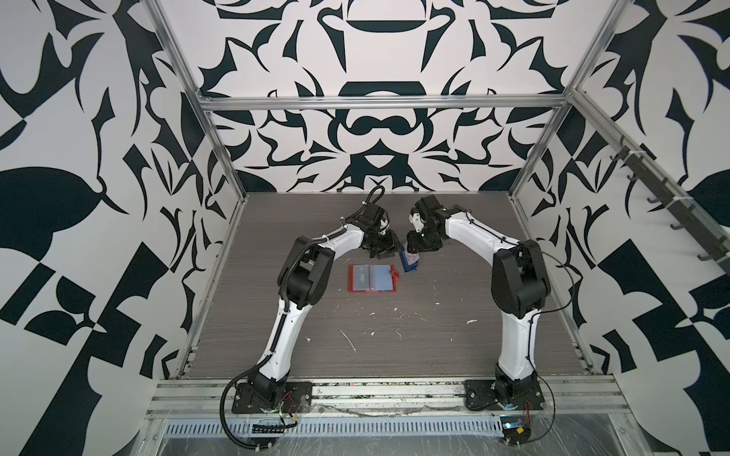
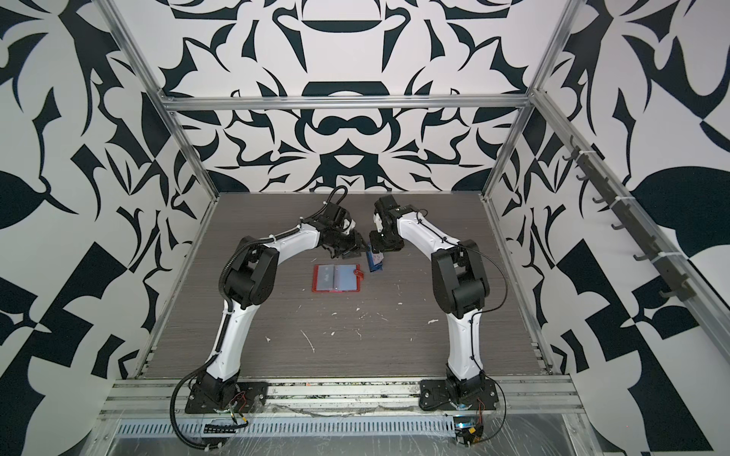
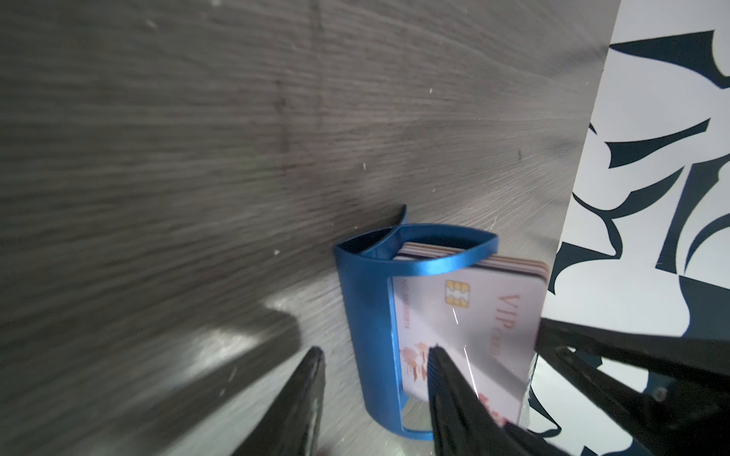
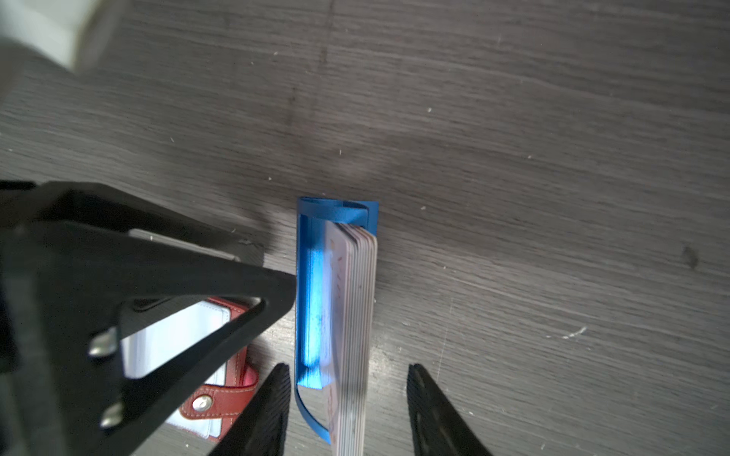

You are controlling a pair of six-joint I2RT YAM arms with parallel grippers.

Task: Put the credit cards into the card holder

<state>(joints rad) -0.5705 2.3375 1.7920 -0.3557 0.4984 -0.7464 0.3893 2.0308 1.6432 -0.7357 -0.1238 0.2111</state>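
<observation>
The credit cards (image 3: 470, 316) stand as a stack on edge in a small blue rack (image 3: 367, 335); the front card is white with a gold chip and "VIP" lettering. My left gripper (image 3: 375, 351) is open beside the rack, one finger out over the table and the other in front of the front card. Seen from above, the stack (image 4: 355, 316) lies between the open fingers of my right gripper (image 4: 345, 371), with a gap on each side. The red card holder (image 1: 370, 277) lies open and flat just left of the rack (image 1: 407, 263), in both top views (image 2: 337, 278).
The holder's red snap strap (image 4: 221, 398) lies close to the rack's near end. The left gripper's black frame (image 4: 158, 276) almost touches the rack's side. Both arms meet over the table's far middle. White flecks (image 1: 351, 343) mark the grey wood-grain table.
</observation>
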